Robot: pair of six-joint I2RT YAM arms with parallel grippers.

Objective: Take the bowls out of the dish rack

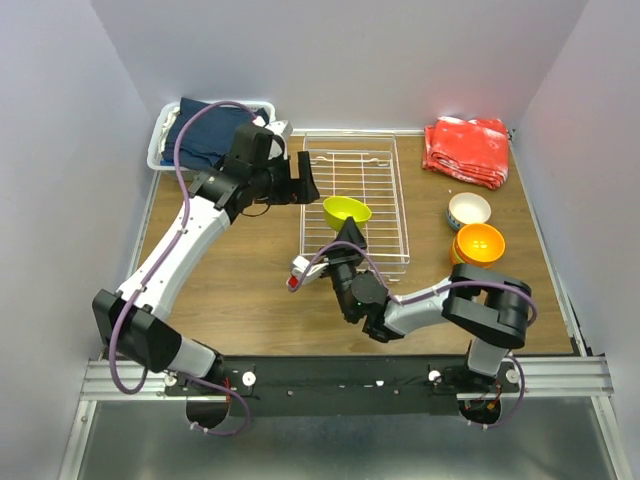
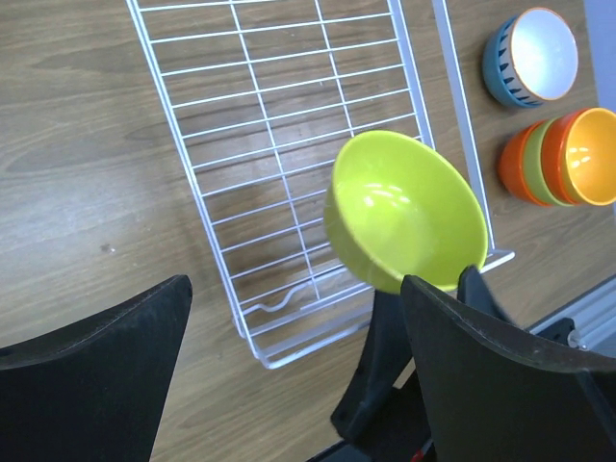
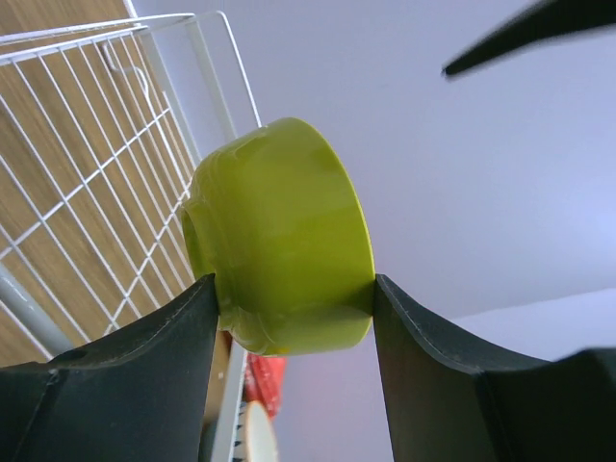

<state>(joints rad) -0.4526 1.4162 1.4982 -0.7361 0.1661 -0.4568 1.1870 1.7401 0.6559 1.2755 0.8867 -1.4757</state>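
The white wire dish rack [image 1: 372, 170] lies at the table's middle, with nothing resting on its grid [image 2: 252, 115]. My right gripper [image 1: 349, 231] is shut on a yellow-green bowl [image 1: 347, 210] and holds it tilted above the rack's near half. In the right wrist view the bowl [image 3: 279, 236] sits pinched between both fingers, gripper [image 3: 294, 300]. My left gripper [image 1: 306, 181] is open and empty over the rack's left edge; its view looks down on the bowl [image 2: 404, 212] from between its fingers, gripper [image 2: 296, 375].
A blue-and-white bowl [image 1: 468, 210] and a stack of orange and yellow-green bowls [image 1: 478, 243] stand right of the rack, also in the left wrist view [image 2: 563, 154]. A red cloth [image 1: 467, 148] lies back right. A white bin of dark-blue cloth [image 1: 200, 130] stands back left.
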